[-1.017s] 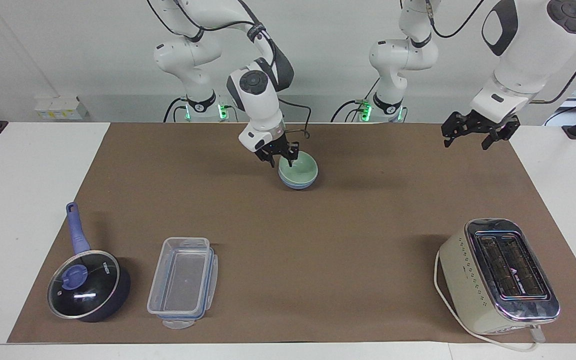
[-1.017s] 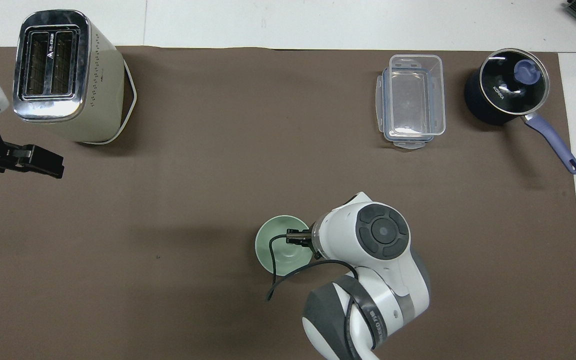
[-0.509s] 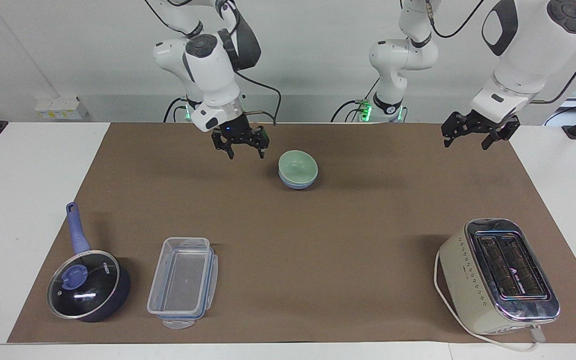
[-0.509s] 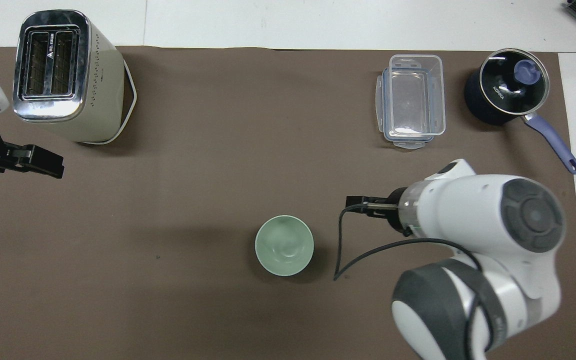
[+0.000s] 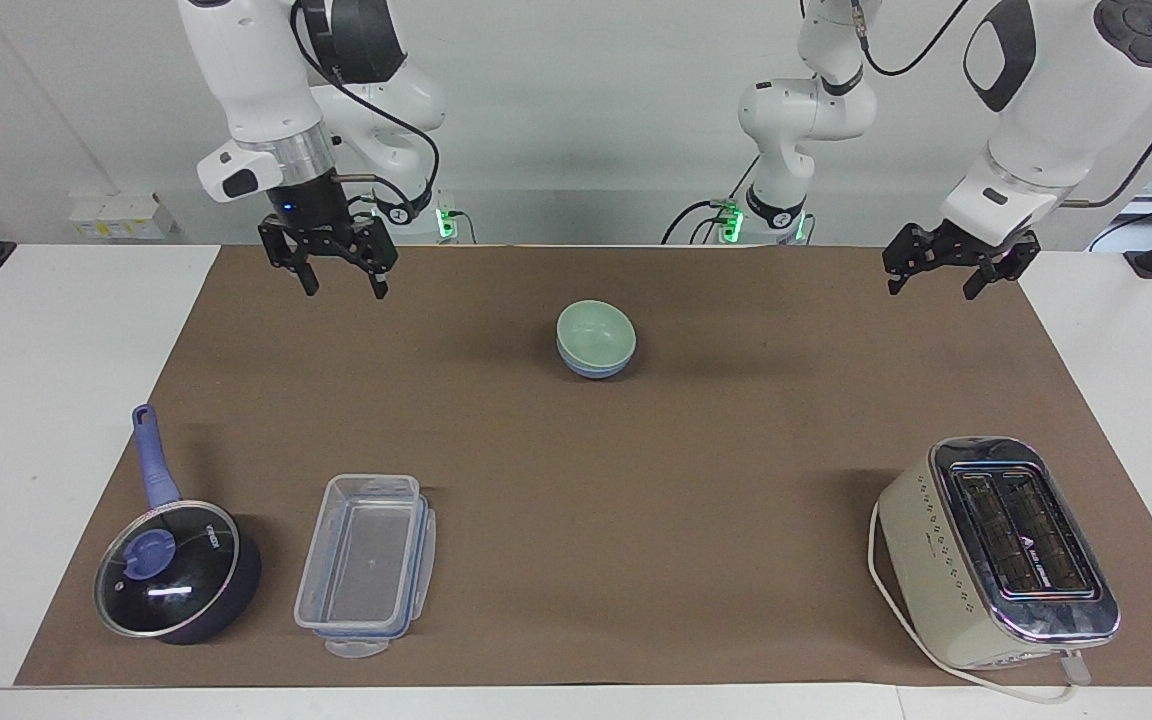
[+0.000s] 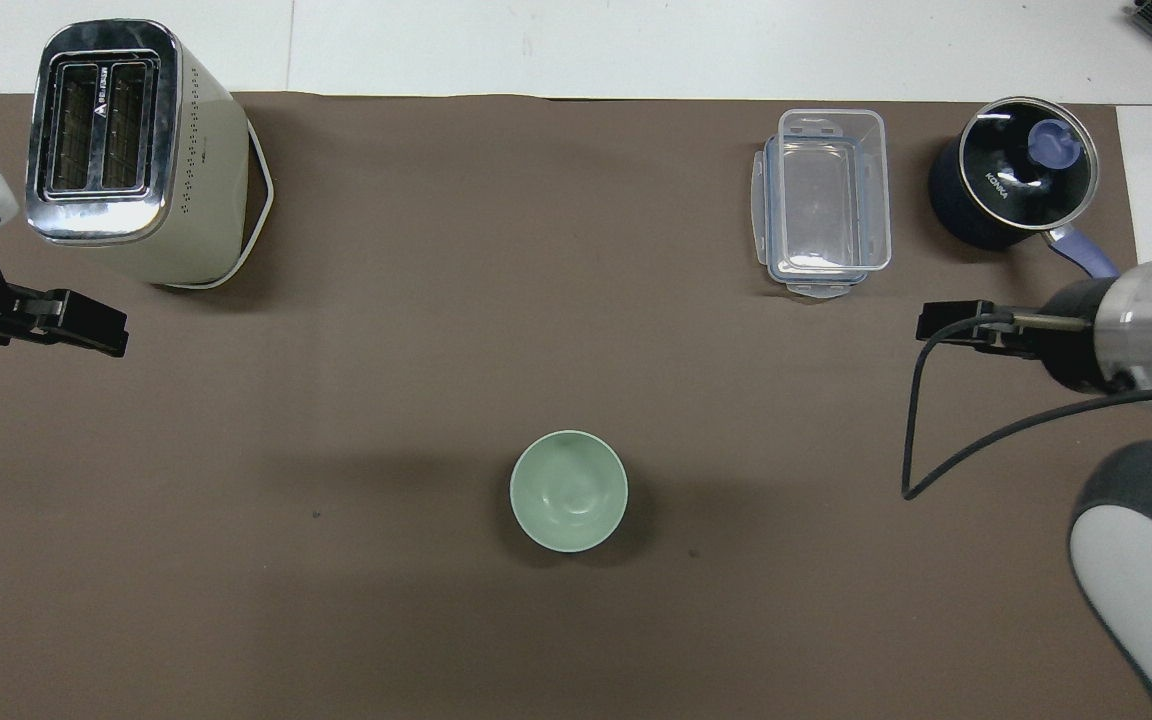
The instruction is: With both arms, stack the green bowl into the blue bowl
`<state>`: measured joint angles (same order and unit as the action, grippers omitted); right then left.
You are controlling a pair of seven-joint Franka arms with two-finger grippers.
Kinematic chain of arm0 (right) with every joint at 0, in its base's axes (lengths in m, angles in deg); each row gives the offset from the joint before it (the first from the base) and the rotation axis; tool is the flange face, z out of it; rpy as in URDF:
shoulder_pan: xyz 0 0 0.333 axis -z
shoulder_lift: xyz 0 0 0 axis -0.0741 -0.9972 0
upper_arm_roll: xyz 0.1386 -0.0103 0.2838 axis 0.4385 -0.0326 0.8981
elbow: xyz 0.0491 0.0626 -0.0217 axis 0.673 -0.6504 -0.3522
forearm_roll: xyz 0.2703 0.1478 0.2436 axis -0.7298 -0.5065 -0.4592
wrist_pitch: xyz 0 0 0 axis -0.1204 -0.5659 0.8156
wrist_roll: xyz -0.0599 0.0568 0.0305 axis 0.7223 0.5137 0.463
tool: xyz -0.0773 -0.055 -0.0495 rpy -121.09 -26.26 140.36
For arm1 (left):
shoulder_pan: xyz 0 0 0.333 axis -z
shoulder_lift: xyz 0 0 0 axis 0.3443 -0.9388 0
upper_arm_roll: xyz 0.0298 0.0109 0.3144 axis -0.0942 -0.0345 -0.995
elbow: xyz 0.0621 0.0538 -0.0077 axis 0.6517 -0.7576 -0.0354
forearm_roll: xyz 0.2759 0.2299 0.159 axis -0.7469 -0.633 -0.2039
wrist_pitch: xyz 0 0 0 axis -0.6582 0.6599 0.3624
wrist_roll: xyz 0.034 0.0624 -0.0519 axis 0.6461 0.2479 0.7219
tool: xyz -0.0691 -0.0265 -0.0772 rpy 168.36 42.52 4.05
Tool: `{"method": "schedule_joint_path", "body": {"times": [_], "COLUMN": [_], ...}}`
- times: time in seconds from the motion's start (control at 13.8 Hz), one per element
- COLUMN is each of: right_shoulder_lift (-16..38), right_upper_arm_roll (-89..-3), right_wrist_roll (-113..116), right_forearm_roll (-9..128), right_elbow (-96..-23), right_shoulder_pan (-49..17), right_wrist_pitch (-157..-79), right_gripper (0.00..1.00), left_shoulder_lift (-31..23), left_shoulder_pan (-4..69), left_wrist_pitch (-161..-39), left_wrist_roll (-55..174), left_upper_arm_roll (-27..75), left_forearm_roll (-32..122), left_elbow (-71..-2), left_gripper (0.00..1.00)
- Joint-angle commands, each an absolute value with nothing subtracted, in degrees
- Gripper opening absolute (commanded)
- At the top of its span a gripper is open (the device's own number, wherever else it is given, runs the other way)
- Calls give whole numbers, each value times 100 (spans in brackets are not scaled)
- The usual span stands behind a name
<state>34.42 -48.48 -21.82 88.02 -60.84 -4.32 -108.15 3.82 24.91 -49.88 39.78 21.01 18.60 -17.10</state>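
The green bowl point(image 5: 596, 330) sits nested in the blue bowl point(image 5: 592, 371), of which only the lower wall shows, on the brown mat midway between the arms. In the overhead view the green bowl point(image 6: 568, 490) hides the blue one. My right gripper point(image 5: 336, 278) is open and empty, raised over the mat toward the right arm's end, well apart from the bowls; it also shows in the overhead view point(image 6: 951, 322). My left gripper point(image 5: 934, 280) is open and empty, waiting over the mat's edge at the left arm's end, and shows in the overhead view point(image 6: 86, 325).
A cream toaster point(image 5: 1001, 550) stands farther from the robots at the left arm's end. A clear lidded container point(image 5: 366, 565) and a dark saucepan with a blue handle point(image 5: 176, 570) stand farther from the robots at the right arm's end.
My right gripper let go of the green bowl's rim, rose and swung away toward the right arm's end. The bowls stayed nested. The left arm has not moved.
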Motion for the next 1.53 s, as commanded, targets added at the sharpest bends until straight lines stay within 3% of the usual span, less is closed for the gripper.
{"method": "schedule_joint_path", "body": {"times": [0.0,0.58,1.45], "right_shoulder_lift": [2961,2434,2512], "right_upper_arm_roll": [-4751,-4768,-4786], "right_wrist_roll": [-1861,-1649,-1517], "right_forearm_roll": [9173,9227,9113], "right_elbow": [-4953,-3590,-3816], "right_shoulder_pan": [-162,67,49], "right_wrist_pitch": [-10068,-8547,-8519], "right_gripper": [100,100,100], "left_shoulder_lift": [418,418,418], "left_shoulder_pan": [2410,2410,2410], "left_wrist_pitch": [-4888,-4888,-4888], "left_wrist_roll": [3898,3898,3898], "left_upper_arm_roll": [2154,2154,2154], "left_forearm_roll": [1799,1799,1799], "left_elbow": [-1681,-1681,-1681], "left_gripper": [100,100,100]}}
